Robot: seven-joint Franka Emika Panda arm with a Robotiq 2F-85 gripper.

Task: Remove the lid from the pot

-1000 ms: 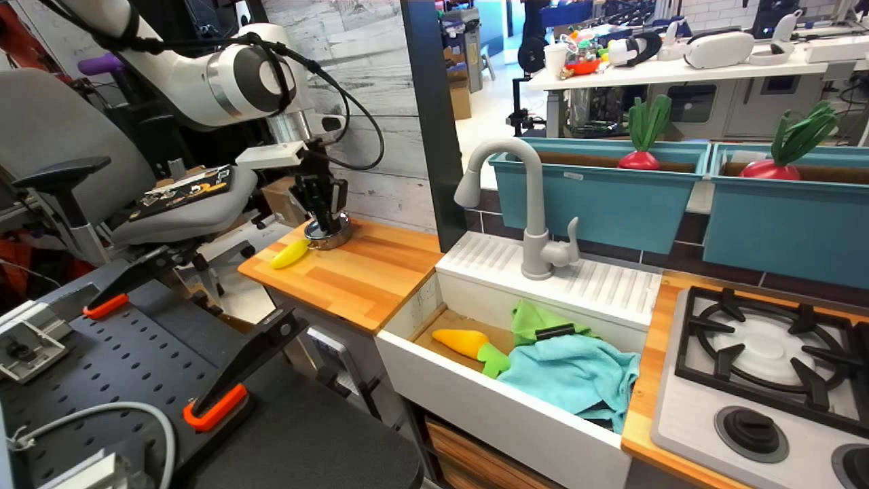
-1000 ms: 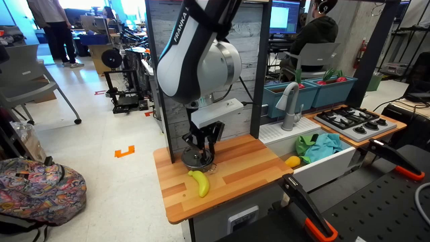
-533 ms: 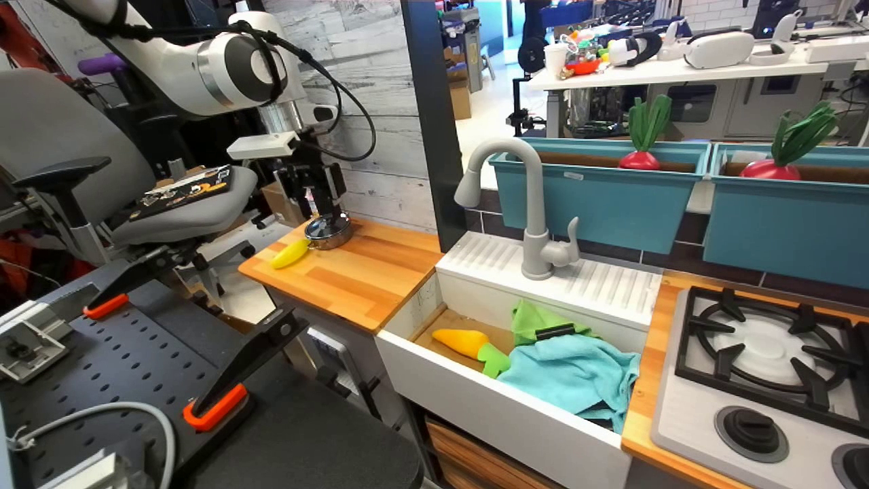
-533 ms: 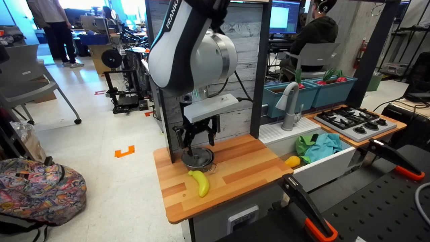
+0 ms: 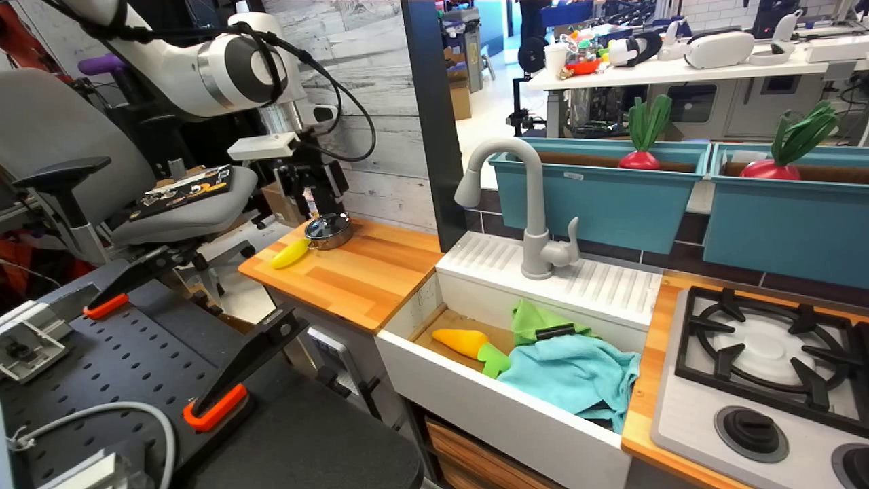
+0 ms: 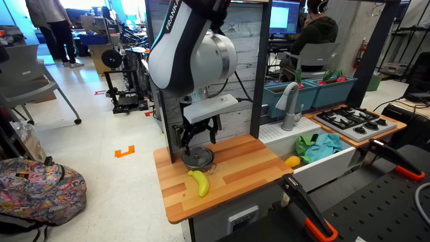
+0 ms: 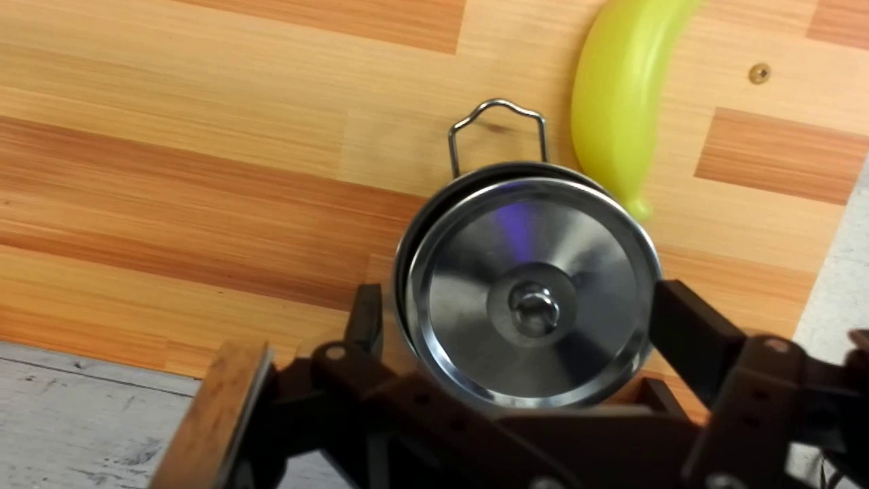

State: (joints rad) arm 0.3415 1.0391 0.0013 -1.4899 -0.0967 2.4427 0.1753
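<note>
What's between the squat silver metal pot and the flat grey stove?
From the pot: brown wooden countertop, then the white rectangular sink holding a light-blue cloth; both exterior views show this.

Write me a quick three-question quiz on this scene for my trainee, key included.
1. True or false: the lid is on the pot.
2. The pincer is: A) open, B) shut on the knob, C) out of view.
3. What yellow thing lies beside the pot?

Key: 1. True, though the wrist view shows it off-centre. 2. A; its jaws stand apart. 3. The banana.
</note>
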